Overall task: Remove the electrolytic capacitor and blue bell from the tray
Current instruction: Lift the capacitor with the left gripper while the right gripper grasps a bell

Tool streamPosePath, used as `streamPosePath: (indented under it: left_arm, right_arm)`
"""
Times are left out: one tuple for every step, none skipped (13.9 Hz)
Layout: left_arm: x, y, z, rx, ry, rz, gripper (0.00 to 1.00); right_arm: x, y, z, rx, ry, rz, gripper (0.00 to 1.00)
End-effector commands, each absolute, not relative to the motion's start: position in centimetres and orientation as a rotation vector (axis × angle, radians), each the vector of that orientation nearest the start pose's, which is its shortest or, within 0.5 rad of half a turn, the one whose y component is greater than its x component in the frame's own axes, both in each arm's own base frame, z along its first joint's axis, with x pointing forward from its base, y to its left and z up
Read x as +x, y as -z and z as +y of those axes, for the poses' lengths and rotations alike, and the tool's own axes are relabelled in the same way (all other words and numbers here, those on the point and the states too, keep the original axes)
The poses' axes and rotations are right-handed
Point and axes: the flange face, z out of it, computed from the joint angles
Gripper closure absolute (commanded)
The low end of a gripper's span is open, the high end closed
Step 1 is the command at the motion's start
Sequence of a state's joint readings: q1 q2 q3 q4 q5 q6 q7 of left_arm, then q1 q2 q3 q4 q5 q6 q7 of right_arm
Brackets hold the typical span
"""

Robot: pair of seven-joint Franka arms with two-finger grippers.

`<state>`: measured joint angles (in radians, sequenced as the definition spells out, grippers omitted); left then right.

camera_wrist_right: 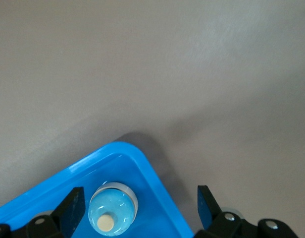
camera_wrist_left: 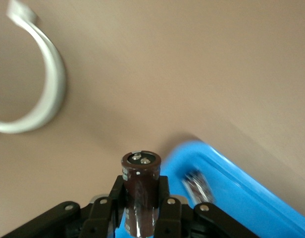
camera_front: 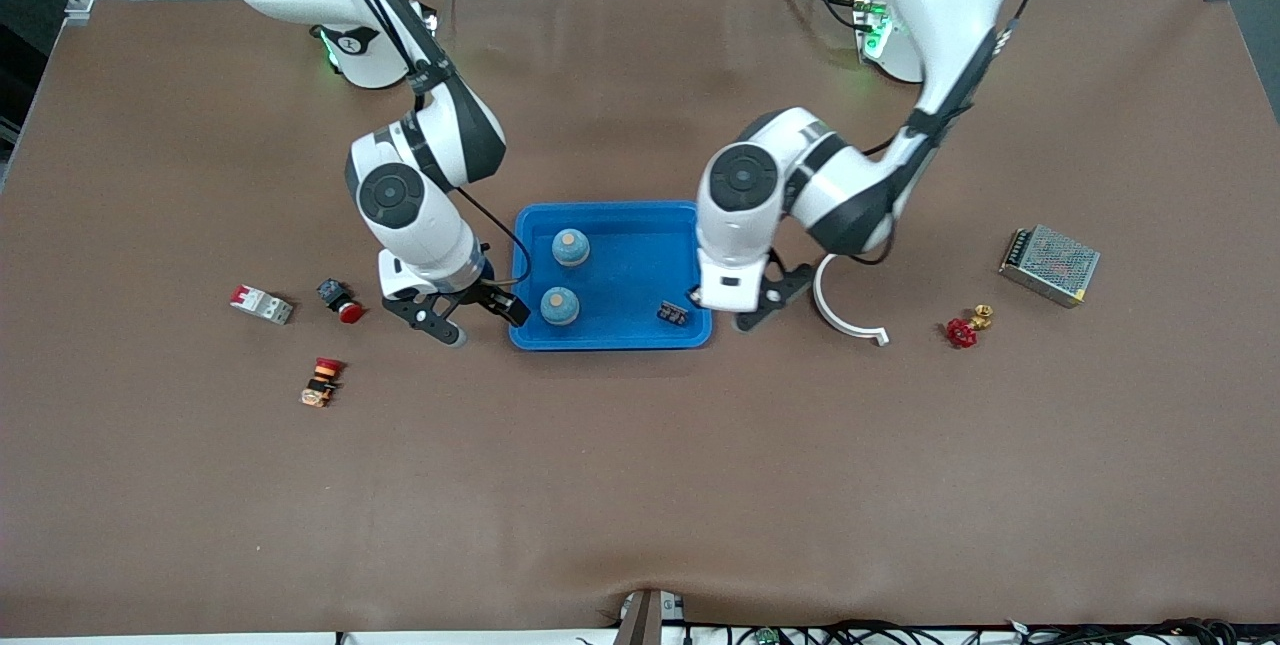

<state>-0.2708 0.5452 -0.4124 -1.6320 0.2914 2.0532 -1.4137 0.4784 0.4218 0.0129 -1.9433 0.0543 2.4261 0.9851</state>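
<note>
The brown tabletop [camera_front: 640, 485] carries everything. Both arms reach down from their bases at its farther edge to a blue tray [camera_front: 640, 270] near the middle.

The left arm bends at the elbow and drops its wrist over the tray's edge toward its own end of the tabletop. The left gripper [camera_wrist_left: 142, 208] has its fingers [camera_wrist_left: 105, 210] clenched on a dark brown capacitor [camera_wrist_left: 141, 191], held upright with its two terminals on top, just over the tray's corner nearest the camera.

The right arm folds the same way and hangs its wrist over the tray's edge toward its own end. The right gripper [camera_front: 465, 315] has its fingers [camera_wrist_right: 71, 208] spread wide and grasps nothing; one fingertip is over the tray's rim, the other over bare tabletop.

In the tray stand two blue bells: one bell [camera_front: 571, 247] farther from the camera, the other bell [camera_front: 560, 305] nearer and close to the right gripper. A small dark part [camera_front: 672, 313] lies in the tray's corner under the left gripper.

Toward the left arm's end lie a mesh-covered box [camera_front: 1050, 265], a white curved clip [camera_front: 845, 310] just beside the tray, and a red valve [camera_front: 967, 327]. Toward the right arm's end lie a breaker [camera_front: 262, 304], a red button [camera_front: 340, 301] and an orange switch [camera_front: 321, 383].
</note>
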Motion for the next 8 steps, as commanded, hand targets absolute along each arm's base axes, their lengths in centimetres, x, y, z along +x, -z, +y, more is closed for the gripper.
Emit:
streamPosePath:
  left_arm:
    - [56.0,-31.4,-32.4,-2.866,-0.061,-0.786,1.0]
    - [56.4,-31.1,-29.8,-2.856,-0.082,-0.764,1.0]
    - [56.6,-30.5,-27.7,-2.849,-0.109,-0.734,1.0]
    - [56.7,-29.5,-26.0,-2.842,-0.143,-0.708,1.0]
    - [56.5,-28.5,-24.6,-2.828,-0.174,-0.697,1.0]
    - [56.4,-27.7,-23.0,-2.812,-0.202,-0.702,1.0]
    - [56.4,-26.9,-21.5,-2.801,-0.23,-0.701,1.0]
    - [56.2,-26.2,-20.1,-2.788,-0.254,-0.708,1.0]
  right_arm:
    - [55.5,-25.6,32.2,-2.952,0.031,0.867,0.0]
    - [55.2,-25.1,32.9,-2.952,0.028,0.872,0.0]
    - [55.1,-24.7,33.3,-2.944,0.035,0.88,0.0]
    - [54.9,-24.1,33.7,-2.94,0.038,0.887,0.0]
    - [54.6,-23.5,34.2,-2.943,0.034,0.884,0.0]
    - [54.6,-23.1,34.4,-2.945,0.031,0.884,0.0]
    - [54.4,-22.5,34.9,-2.953,0.025,0.874,0.0]
    - [54.1,-22.0,35.2,-2.961,0.017,0.869,0.0]
